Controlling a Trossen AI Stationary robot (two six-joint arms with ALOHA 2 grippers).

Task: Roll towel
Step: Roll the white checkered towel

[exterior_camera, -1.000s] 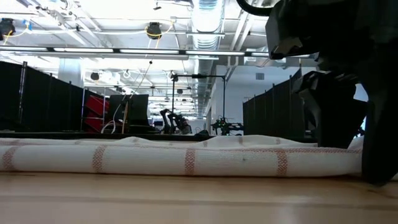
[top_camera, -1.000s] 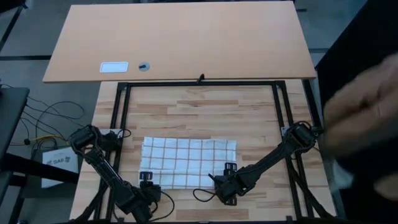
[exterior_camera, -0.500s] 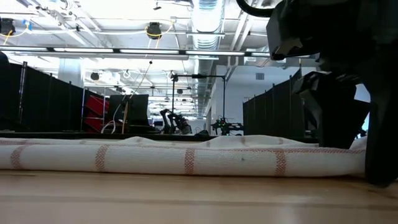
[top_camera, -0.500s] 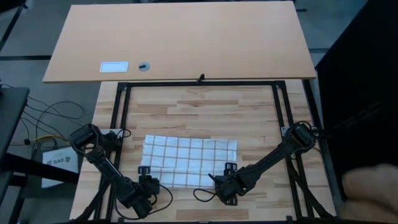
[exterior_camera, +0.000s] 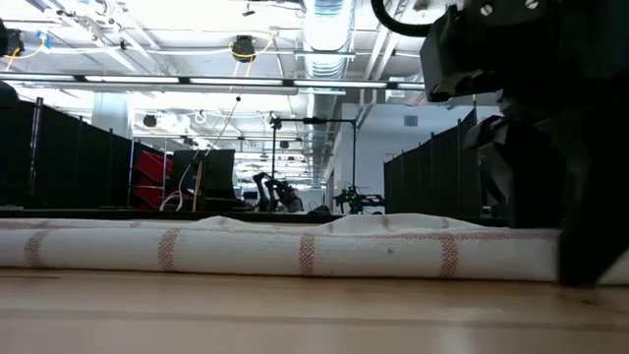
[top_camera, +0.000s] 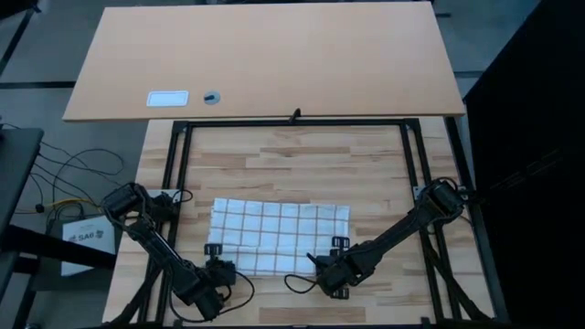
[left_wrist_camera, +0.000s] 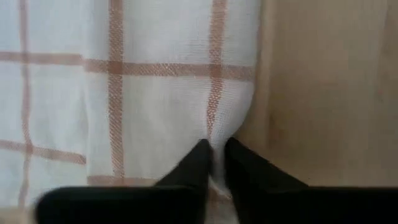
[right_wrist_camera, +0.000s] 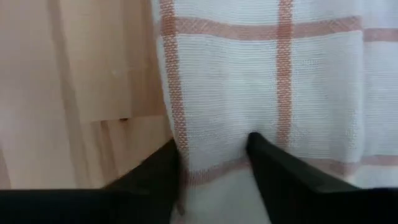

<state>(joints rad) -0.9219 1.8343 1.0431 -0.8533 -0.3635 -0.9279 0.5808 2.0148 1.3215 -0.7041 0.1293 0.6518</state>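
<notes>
At the bench's (top_camera: 302,155) near edge, the left tool (left_wrist_camera: 213,163) pinches, and the right tool (right_wrist_camera: 211,163) is still closing on, a near corner of the checked towel (top_camera: 279,236), which lies spread flat across the wooden middle beyond them.

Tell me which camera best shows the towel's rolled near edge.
The low view: the towel shows side-on as a low roll running across the table. The high view shows only its flat checked spread. The wrist views show the left gripper pinching a piece of that edge and the right gripper's fingers still apart over it.
</notes>
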